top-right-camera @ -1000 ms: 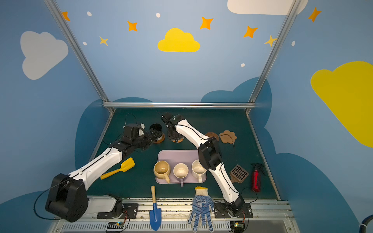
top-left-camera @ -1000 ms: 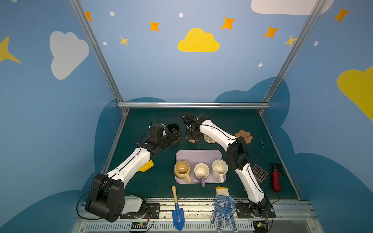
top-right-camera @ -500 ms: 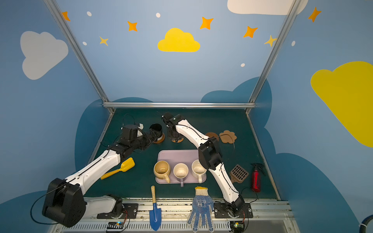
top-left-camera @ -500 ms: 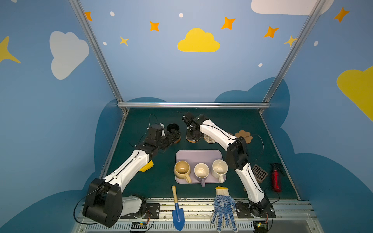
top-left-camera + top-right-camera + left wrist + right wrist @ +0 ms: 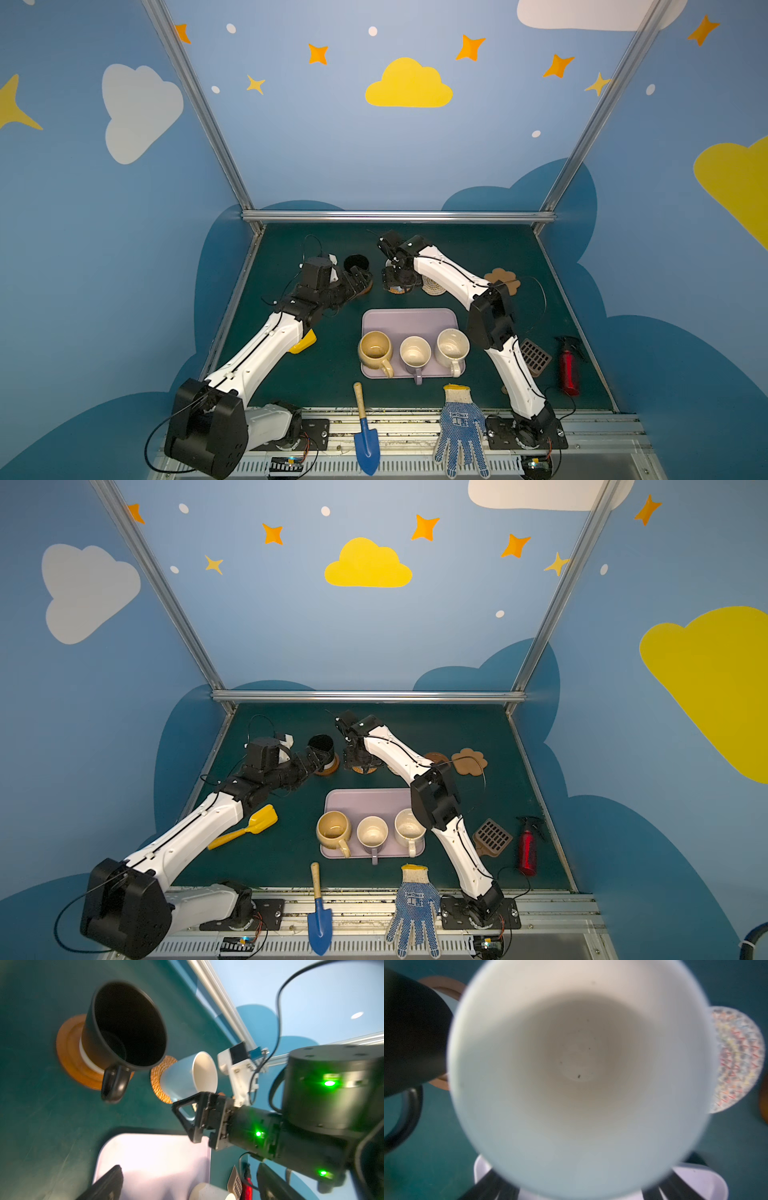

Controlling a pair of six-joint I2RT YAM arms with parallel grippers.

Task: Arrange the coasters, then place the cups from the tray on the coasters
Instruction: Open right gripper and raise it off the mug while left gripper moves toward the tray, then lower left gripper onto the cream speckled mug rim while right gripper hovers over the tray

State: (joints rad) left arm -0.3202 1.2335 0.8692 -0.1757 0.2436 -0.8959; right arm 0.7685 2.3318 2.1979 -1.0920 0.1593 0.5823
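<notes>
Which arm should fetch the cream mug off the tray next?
Right, I'd say. The cream mug stands at the tray's right end beside that arm, and the bare woven coaster and cloud coaster lie on its side. The left end effector is by the black mug.

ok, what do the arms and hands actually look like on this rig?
The left arm and right arm have white shell links, black cylindrical joints and bases, and thin black cables looping alongside. The right hand is black with skeletal triangular-truss fingers; the left hand is black too, its detail too small to make out. Green lights glow on the right arm's joints.
</notes>
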